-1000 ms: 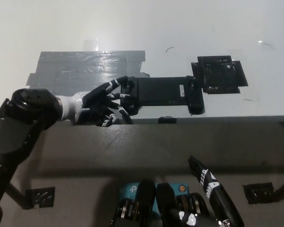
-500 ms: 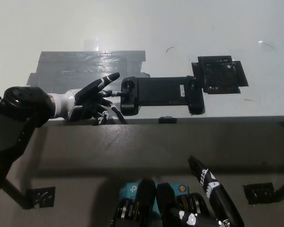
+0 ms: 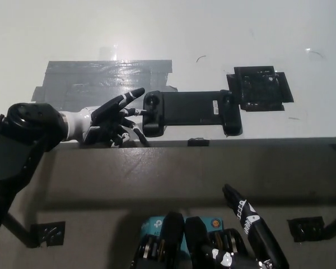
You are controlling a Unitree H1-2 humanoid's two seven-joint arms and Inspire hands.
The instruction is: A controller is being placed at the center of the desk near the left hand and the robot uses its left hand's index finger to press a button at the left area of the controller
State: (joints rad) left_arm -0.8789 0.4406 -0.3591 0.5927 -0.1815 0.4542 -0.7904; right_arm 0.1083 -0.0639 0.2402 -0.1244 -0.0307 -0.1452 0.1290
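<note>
A black controller [image 3: 191,110] lies flat across the middle of the white desk [image 3: 213,39], long side running left to right. My white left hand [image 3: 113,119] sits just left of it, open, fingers spread and pointing toward the controller's left grip [image 3: 153,112]. One fingertip reaches up beside the round control on that left end, a small gap still showing. My black right hand [image 3: 252,227] rests low at the bottom right, below the desk edge, fingers stretched out and holding nothing.
A patch of grey tape [image 3: 101,81] covers the desk behind my left hand. A black square mat [image 3: 259,88] lies at the controller's right end. The desk's dark front edge [image 3: 213,143] runs just below the controller.
My left hand pulled back left off the controller's left end a second ago, then edged slightly right again toward it. The controller and right hand stayed put.
</note>
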